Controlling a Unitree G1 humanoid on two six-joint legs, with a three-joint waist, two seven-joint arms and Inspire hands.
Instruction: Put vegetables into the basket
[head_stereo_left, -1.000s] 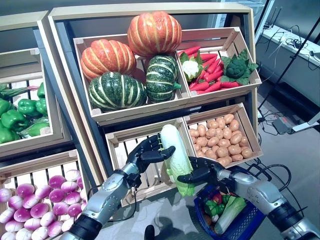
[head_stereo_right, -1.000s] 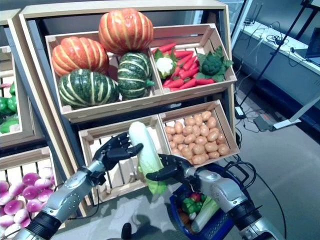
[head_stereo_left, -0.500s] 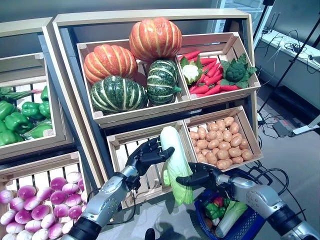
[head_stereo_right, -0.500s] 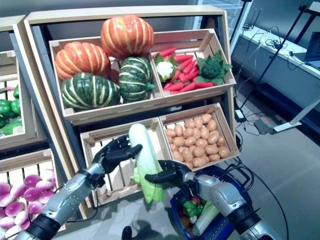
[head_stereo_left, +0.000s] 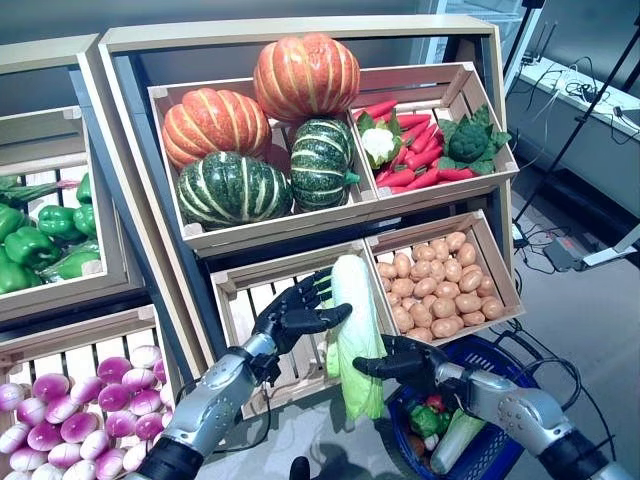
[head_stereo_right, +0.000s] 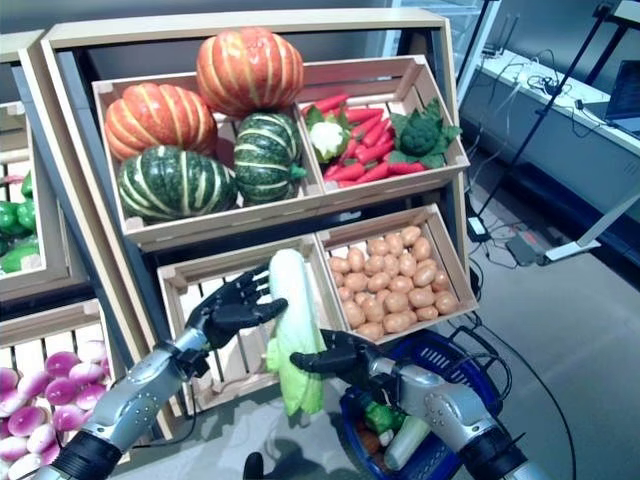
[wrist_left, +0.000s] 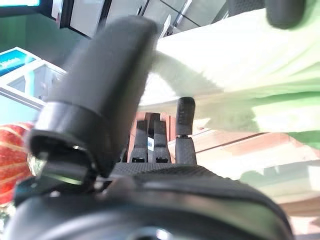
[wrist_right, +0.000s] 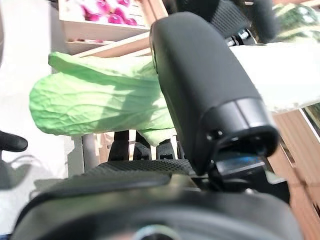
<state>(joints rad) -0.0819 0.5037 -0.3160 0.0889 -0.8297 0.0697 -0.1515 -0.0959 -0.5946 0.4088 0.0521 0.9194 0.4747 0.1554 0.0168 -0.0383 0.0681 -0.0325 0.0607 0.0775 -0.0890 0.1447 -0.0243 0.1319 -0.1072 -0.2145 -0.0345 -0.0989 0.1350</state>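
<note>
Long pale-green napa cabbage (head_stereo_left: 354, 330) held upright, left hand (head_stereo_left: 295, 312) clasping its white top, right hand (head_stereo_left: 395, 360) its leafy middle; blue mesh basket (head_stereo_left: 500, 452) under right hand. We judge it light, floppy; grip stem.

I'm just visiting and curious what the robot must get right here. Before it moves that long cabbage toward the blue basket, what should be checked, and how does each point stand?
1. Left hand curled round the pale upper part of the cabbage: ok.
2. Right hand gripping its green leafy lower part: ok.
3. Cabbage lifted clear of the slatted wooden crate behind it: ok, it hangs in front.
4. Blue basket below and to the robot's right, within easy reach: ok.
5. Room in the basket: cannot tell; other vegetables already lie inside.
6. Cabbage over the basket's opening: not ok, it hangs beside the rim.
</note>
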